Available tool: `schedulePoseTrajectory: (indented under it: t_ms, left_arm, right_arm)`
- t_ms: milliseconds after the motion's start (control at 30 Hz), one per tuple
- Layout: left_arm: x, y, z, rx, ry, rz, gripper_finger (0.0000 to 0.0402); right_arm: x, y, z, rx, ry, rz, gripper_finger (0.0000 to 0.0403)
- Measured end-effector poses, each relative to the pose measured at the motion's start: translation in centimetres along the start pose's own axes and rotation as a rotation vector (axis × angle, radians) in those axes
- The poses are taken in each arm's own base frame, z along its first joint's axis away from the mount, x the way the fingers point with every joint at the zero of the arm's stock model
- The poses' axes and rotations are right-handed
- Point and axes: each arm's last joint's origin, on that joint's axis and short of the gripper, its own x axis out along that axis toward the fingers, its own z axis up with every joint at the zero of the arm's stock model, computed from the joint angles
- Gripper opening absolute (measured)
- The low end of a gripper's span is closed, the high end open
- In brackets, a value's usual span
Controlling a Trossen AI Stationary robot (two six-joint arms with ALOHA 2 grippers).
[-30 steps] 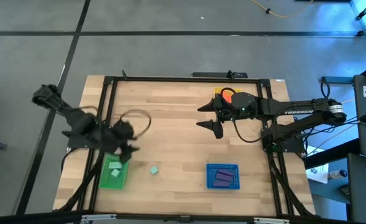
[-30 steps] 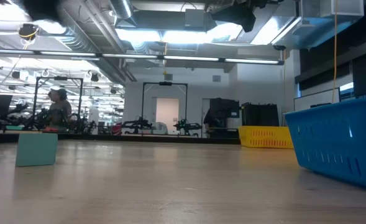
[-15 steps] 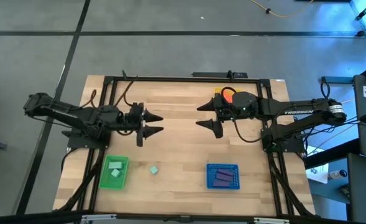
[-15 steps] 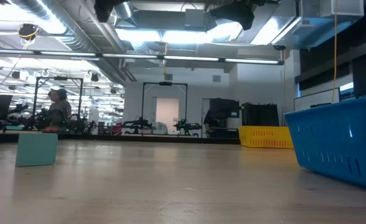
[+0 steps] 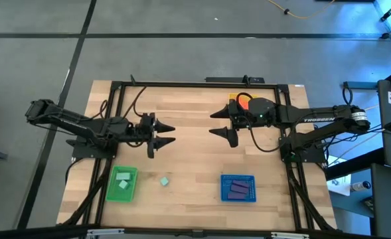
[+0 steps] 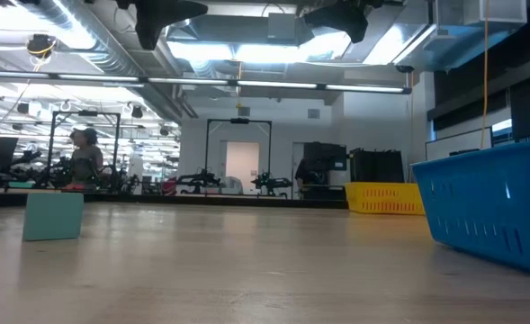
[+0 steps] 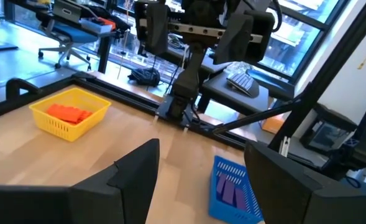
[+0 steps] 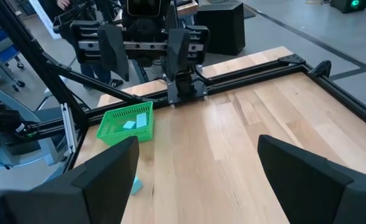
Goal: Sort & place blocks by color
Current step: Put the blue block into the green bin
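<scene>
My left gripper (image 5: 174, 133) hangs open above the table's left-middle, pointing right and holding nothing; it shows too in its wrist view (image 7: 202, 149). My right gripper (image 5: 212, 123) is open as well, above the far-middle, pointing left (image 8: 198, 146). One pale mint block (image 5: 164, 180) rests flat on the table near the front edge, seen also in the low view (image 6: 53, 216) and the right wrist view (image 8: 135, 185). Mint blocks (image 5: 123, 180) lie in the green tray (image 5: 111, 192). Purple blocks (image 5: 237, 190) lie in the blue tray (image 5: 224, 196). Orange-red blocks (image 7: 69, 113) lie in the yellow tray (image 7: 43, 121).
A black frame (image 5: 182, 83) runs round the wooden table top. The yellow tray (image 5: 234, 99) sits at the far edge, partly under my right arm. Bare wood lies between the two grippers and the near trays. A person (image 6: 85, 157) stands far off in the room behind.
My left gripper has swung from low over the green tray up and toward the far side and the table's middle, turning level with its fingers pointing right; over the last half second it has kept still. My right arm has not moved.
</scene>
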Motion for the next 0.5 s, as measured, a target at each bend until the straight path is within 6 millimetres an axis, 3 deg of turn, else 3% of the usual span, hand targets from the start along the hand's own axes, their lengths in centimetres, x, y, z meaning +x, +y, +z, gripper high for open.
schedulePoseTrajectory:
  t_ms: [500]
  left_arm:
    - [0.0,0.0,-0.08,0.003,0.011,-0.004,0.0227]
  right_arm:
    - [0.0,0.0,-0.01,0.001,0.001,-0.001,0.0332]
